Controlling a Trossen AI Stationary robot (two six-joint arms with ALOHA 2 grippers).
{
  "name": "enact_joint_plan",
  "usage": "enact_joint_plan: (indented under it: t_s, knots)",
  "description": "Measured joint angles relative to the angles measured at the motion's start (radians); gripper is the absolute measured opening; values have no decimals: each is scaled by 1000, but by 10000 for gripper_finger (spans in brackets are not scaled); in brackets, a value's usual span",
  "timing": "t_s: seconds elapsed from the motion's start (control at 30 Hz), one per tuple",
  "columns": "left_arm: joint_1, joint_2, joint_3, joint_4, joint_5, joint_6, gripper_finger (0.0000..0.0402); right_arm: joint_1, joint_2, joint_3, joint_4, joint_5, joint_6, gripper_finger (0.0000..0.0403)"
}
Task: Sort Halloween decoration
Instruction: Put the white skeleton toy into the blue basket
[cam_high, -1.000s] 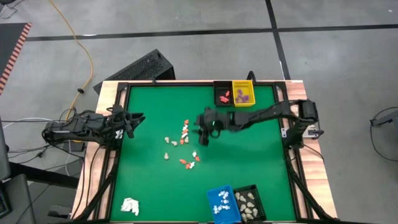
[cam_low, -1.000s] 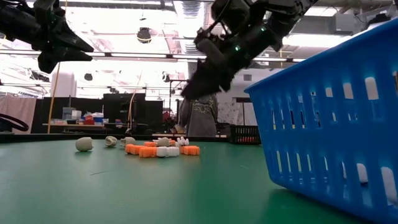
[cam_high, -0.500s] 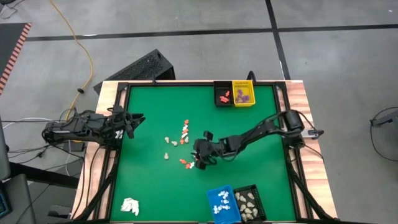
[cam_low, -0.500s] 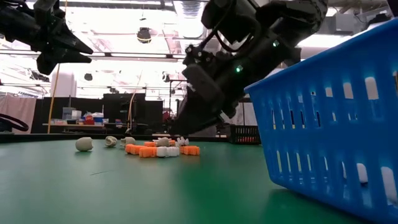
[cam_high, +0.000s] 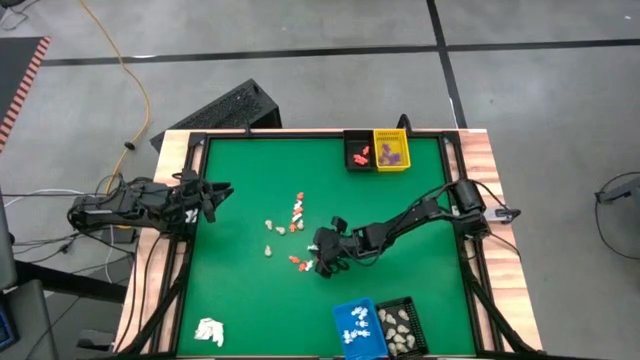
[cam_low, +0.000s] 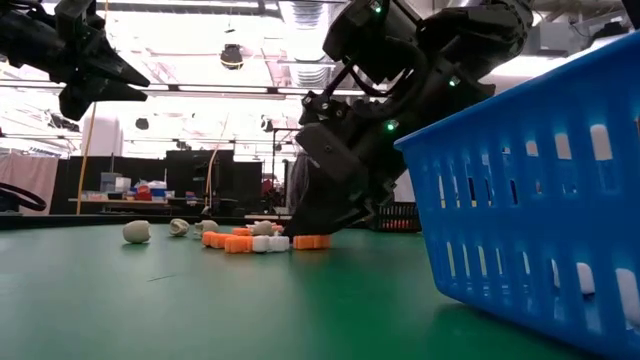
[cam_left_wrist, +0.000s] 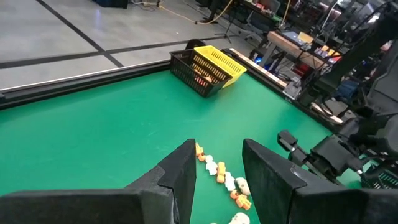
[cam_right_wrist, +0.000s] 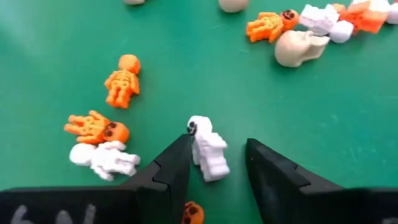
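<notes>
Two right fingers (cam_right_wrist: 180, 168) spread, straddling white skeleton (cam_right_wrist: 208, 149), arm stretched low; left fingers (cam_left_wrist: 180, 177) apart, raised.

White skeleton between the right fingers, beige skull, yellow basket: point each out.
white skeleton (cam_right_wrist: 208, 149), right wrist view, its torso.
beige skull (cam_right_wrist: 297, 48), right wrist view, its dome.
yellow basket (cam_high: 391, 137), high view, its far rim.

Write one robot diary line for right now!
right gripper: open, low over table, straddling white skeleton | left gripper: open, waiting at table's left edge
</notes>
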Motion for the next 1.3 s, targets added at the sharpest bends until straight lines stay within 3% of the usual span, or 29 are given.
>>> enact_joint_plan:
  t_s: [0.13, 0.53, 1.03, 1.17, 1.3]
  knots:
    - [0, 0, 0, 0, 0, -1, 121, 0, 0, 0, -10, 16, 15, 150]
    - [0, 0, 0, -1, -2, -3, 121, -3, -1, 0, -10, 34, -20, 9]
    - [0, 0, 0, 1, -1, -3, 121, 8, -144, -3, -56, 58, -89, 3]
    - [0, 0, 0, 0, -1, -3, 121, 38, -235, -2, -153, -12, -90, 3]
    - [0, 0, 0, -1, -1, -3, 121, 100, -330, -2, -246, -187, -63, 3]
